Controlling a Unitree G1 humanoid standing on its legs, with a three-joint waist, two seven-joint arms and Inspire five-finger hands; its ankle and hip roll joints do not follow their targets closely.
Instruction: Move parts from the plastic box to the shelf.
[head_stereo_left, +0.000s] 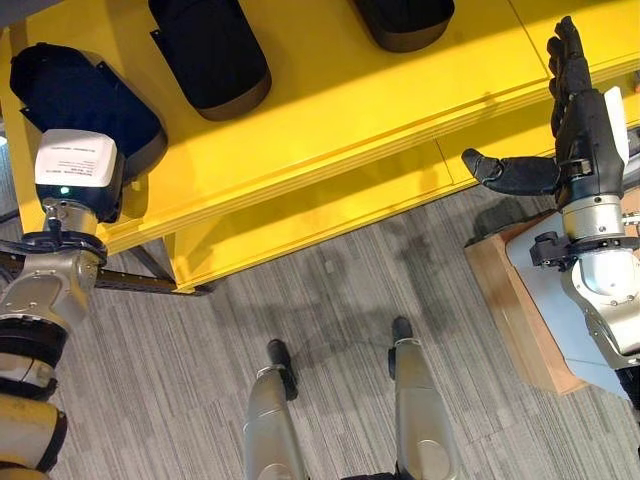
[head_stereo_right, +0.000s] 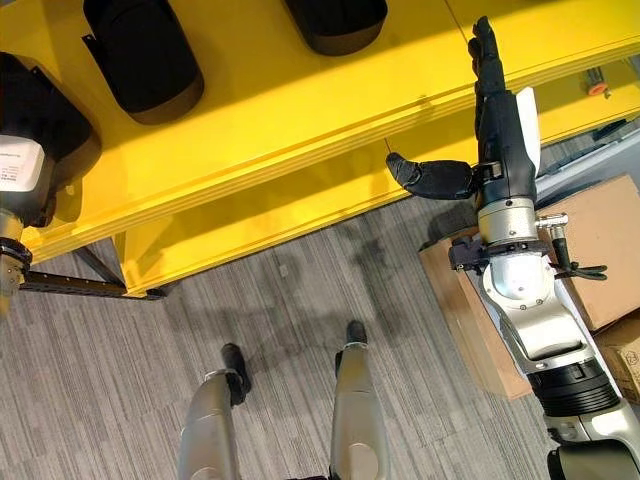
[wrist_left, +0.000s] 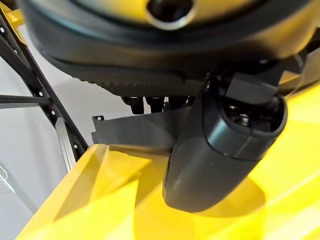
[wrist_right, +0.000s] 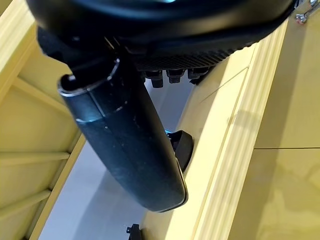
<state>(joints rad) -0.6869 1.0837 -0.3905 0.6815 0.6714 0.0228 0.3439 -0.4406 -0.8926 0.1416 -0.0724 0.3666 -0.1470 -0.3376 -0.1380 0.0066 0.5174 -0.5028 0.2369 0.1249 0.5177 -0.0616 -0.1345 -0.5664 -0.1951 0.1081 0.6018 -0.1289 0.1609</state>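
I see three dark parts on the yellow shelf (head_stereo_left: 330, 110): one part (head_stereo_left: 85, 100) at the left end, a second part (head_stereo_left: 210, 50) beside it and a third part (head_stereo_left: 405, 20) further right. So I judge that a good piece of the work is done. The plastic box I cannot find from here, so how many parts are left I cannot say.

My left hand (wrist_left: 220, 145) is at the first part on the shelf, thumb out; whether the fingers grip it I cannot tell. My right hand (head_stereo_right: 495, 130) is empty, fingers straight and thumb spread sideways, above the shelf edge.
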